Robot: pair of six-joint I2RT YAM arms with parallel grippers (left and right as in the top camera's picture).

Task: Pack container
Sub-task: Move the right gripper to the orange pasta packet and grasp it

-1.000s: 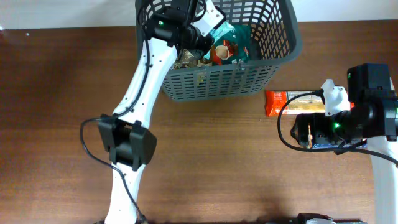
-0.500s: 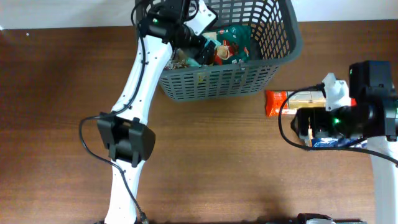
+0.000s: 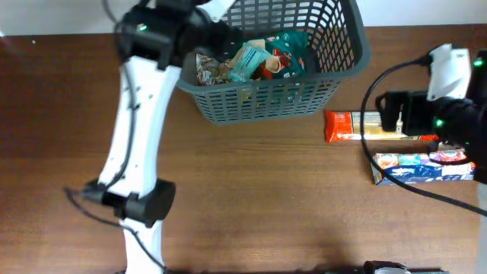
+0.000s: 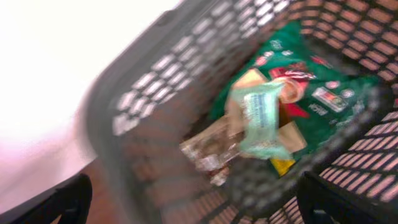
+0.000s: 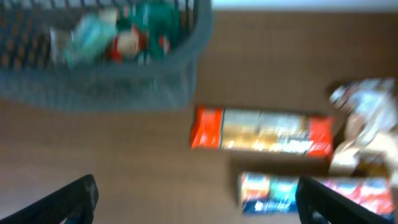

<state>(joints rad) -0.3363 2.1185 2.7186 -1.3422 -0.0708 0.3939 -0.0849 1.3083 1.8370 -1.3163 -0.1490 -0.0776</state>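
The dark grey container [image 3: 259,103] stands at the table's back. In it lie a green packet [image 3: 288,47], a pale teal packet [image 3: 247,59] and a clear brownish packet [image 3: 208,70]. My left gripper [image 3: 207,34] hovers open over the container's left rim with nothing between its fingers. Its wrist view looks down on the teal packet [image 4: 261,115], which lies loose on the green packet [image 4: 314,84]. My right gripper [image 3: 396,110] is open and empty at the right, above an orange and yellow packet [image 3: 373,127] and a blue packet [image 3: 418,167] on the table.
The right wrist view shows the container's corner [image 5: 186,74], the orange packet [image 5: 261,130], the blue packet [image 5: 311,190] and a pale crinkled packet [image 5: 360,121] at the far right. The table is brown wood [image 3: 289,205].
My left gripper opened, left the teal packet in the container and drew back to the left. My right arm rose and shifted right, uncovering the blue packet.
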